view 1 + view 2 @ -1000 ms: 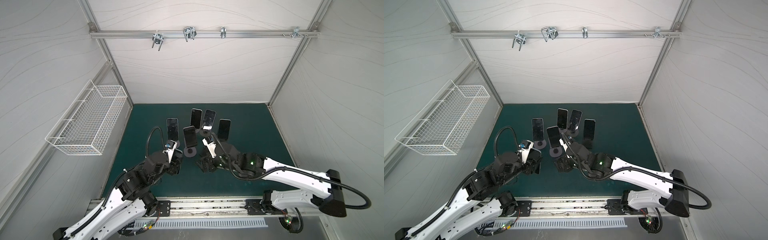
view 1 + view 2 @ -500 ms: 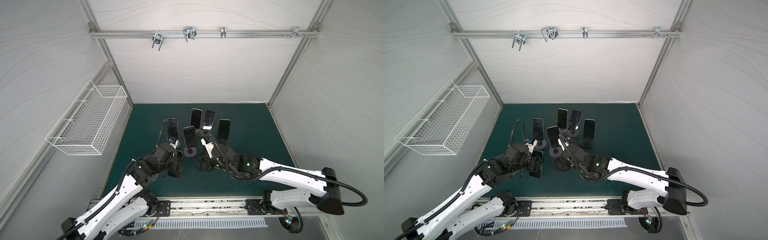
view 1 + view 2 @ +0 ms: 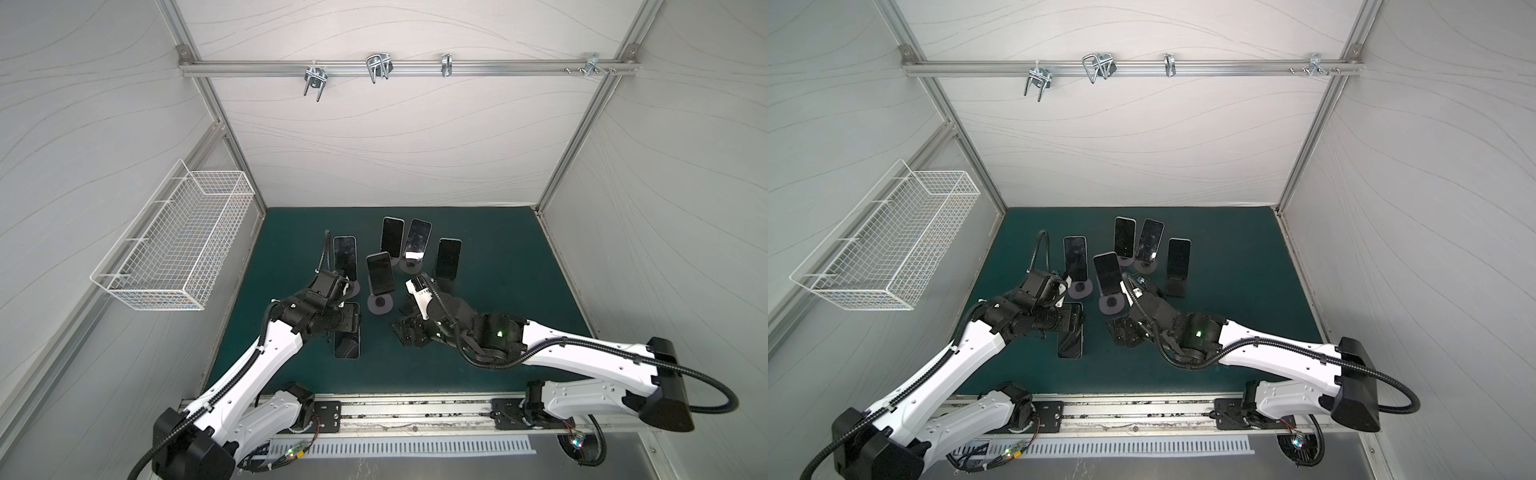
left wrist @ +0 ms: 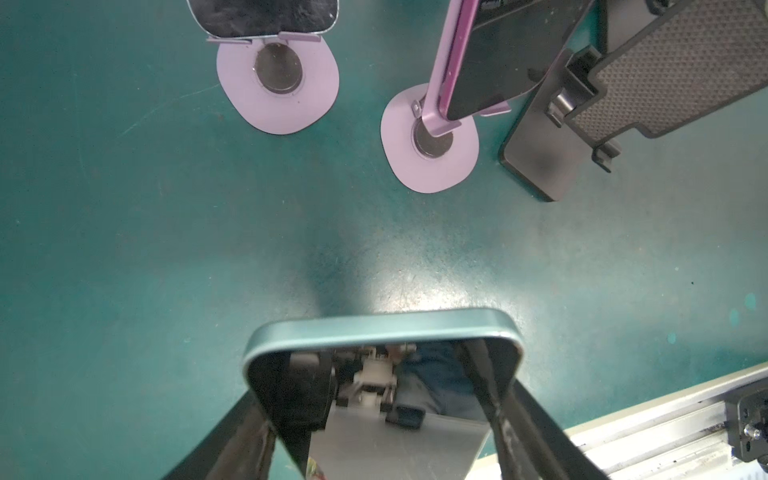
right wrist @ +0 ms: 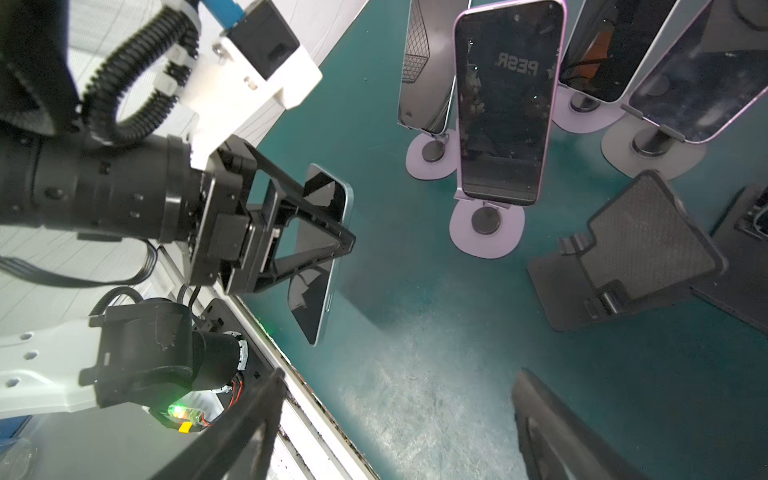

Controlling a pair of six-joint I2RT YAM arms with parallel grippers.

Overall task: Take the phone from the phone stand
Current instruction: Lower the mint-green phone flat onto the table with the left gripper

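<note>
While the left gripper (image 3: 348, 322) clamps the teal-edged phone (image 3: 347, 345) by its long edges above the green mat (image 3: 498, 257), the right gripper (image 5: 401, 376) stands wide, empty, near the black stand (image 5: 636, 249).

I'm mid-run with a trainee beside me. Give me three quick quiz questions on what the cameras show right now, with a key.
1. True or false: the right gripper holds a phone.
2. Which grips the teal-edged phone? A: left gripper. B: right gripper. C: neither.
3. What rests on the black textured stand?

Key:
1. False; its jaws stand open with nothing between them.
2. A.
3. Nothing; it is empty.
</note>
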